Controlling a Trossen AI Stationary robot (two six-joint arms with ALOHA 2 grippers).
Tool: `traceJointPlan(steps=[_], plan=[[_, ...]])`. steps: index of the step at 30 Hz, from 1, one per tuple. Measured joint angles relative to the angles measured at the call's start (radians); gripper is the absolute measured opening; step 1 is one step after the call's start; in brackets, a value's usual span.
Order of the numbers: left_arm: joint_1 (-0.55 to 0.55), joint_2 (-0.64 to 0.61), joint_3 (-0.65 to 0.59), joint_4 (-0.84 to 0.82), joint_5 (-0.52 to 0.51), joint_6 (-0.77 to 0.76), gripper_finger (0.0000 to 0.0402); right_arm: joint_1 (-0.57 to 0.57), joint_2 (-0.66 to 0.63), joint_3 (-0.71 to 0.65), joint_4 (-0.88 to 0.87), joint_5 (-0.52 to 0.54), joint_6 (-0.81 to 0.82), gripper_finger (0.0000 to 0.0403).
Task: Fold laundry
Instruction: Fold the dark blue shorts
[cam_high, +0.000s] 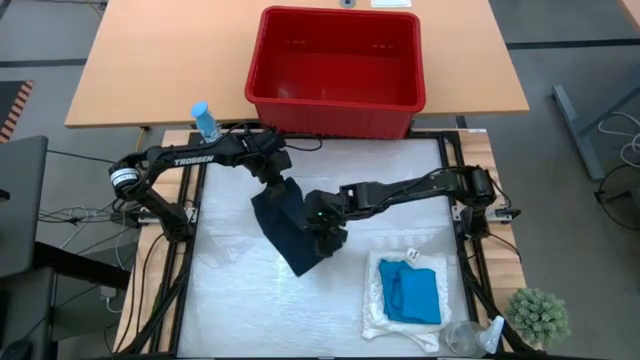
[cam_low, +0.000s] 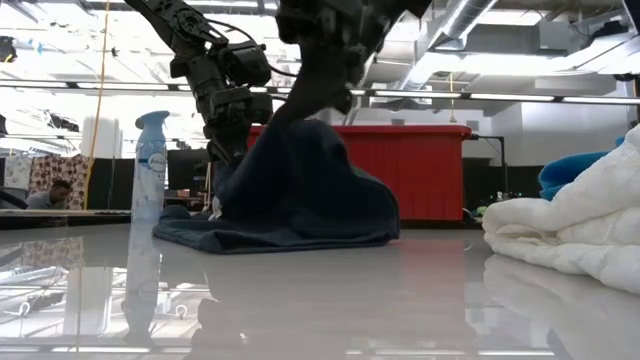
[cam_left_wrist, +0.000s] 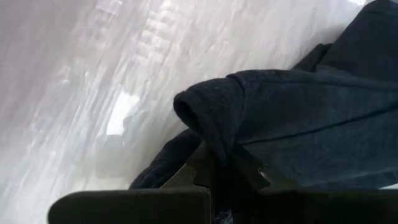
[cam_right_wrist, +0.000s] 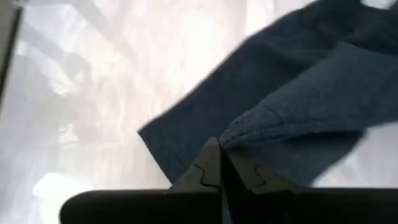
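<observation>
Your left hand (cam_high: 273, 183) and right hand (cam_high: 325, 240) are each pinched tight on the dark navy garment (cam_high: 288, 228), lifting it off the counter (cam_high: 240, 290).

The whole glossy white table (cam_high: 240, 300) is seen from straight overhead. A level look across it is given from surface height. Close up, the crumpled dark navy cloth garment (cam_high: 288, 228) is framed by each wrist camera, and shared by all four views.
</observation>
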Motion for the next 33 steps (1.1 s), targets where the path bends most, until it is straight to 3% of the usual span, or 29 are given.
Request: traceJointPlan(steps=[6, 10, 33], plan=[[0.0, 0.0, 0.0, -0.002, 0.0, 0.02, 0.0004, -0.026, 0.115, 0.0, 0.122, -0.21, -0.001, 0.0027], [0.0, 0.0, 0.0, -0.017, -0.001, 0.058, 0.0004, -0.046, 0.163, 0.0, 0.195, -0.284, 0.017, 0.0056], [0.0, 0.0, 0.0, 0.011, -0.008, 0.041, 0.0004, -0.072, 0.219, 0.0, 0.373, -0.305, -0.074, 0.0174]])
